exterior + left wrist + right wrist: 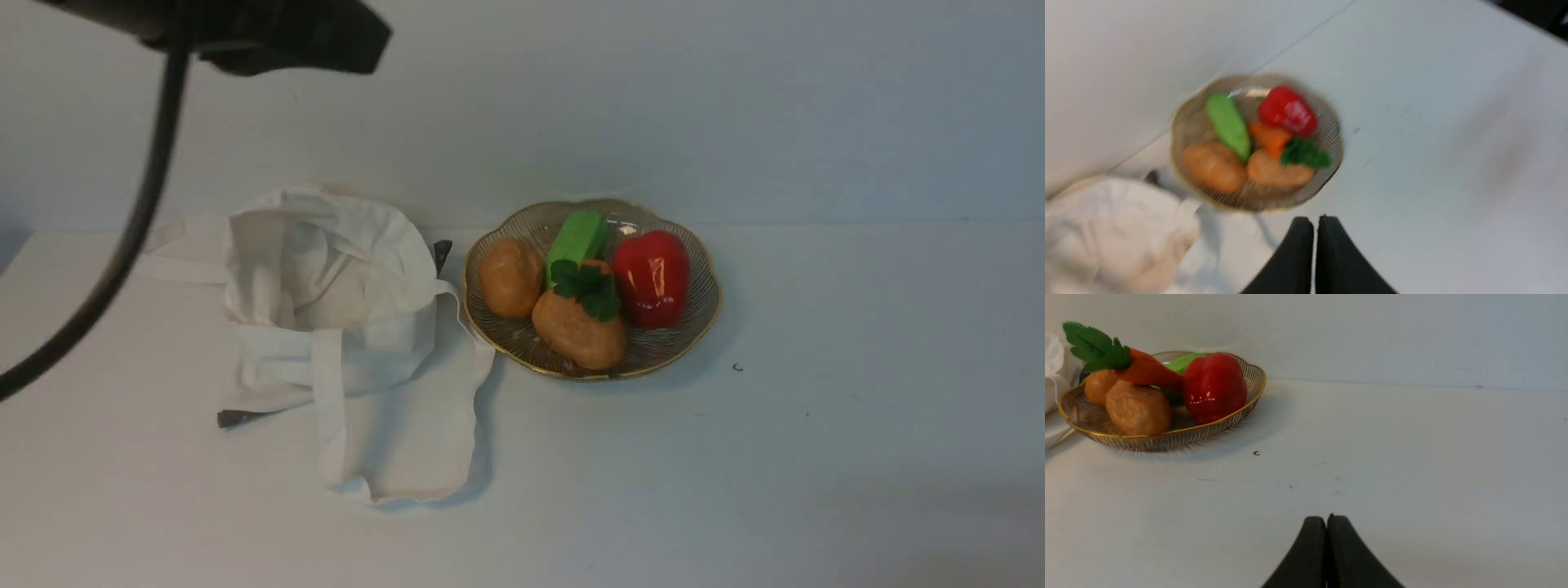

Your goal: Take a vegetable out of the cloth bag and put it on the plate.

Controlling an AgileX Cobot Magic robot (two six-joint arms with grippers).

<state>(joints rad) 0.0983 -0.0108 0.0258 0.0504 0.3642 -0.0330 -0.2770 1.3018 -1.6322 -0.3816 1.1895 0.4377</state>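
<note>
Seen from the front, with clock positions read on that view:

- Left gripper (1314, 222): jaws pressed together, nothing between them. It hangs in the air above the desk (816, 457), up and to the left of the plate. Its wrist picture is blurred.
- Cloth bag (343, 302): white and crumpled, mouth slumped open, straps trailing towards the front. It lies at 9 o'clock of the plate, and its fabric reaches the rim.
- Plate (704, 322): ribbed glass with a gold scalloped rim.
  - One potato (510, 278) sits at 9 o'clock.
  - The green blocky vegetable (580, 235) sits at 12.
  - A second potato (580, 331) sits at 6.
  - The red bell pepper (651, 278) sits at 3.
- Carrot (1149, 371): in the middle of the plate, propped on the potatoes. Its tip is against the pepper and its leafy top points towards 6 o'clock.
- Right gripper (1327, 519): jaws closed and empty, low over bare desk, well apart from the plate.
</note>
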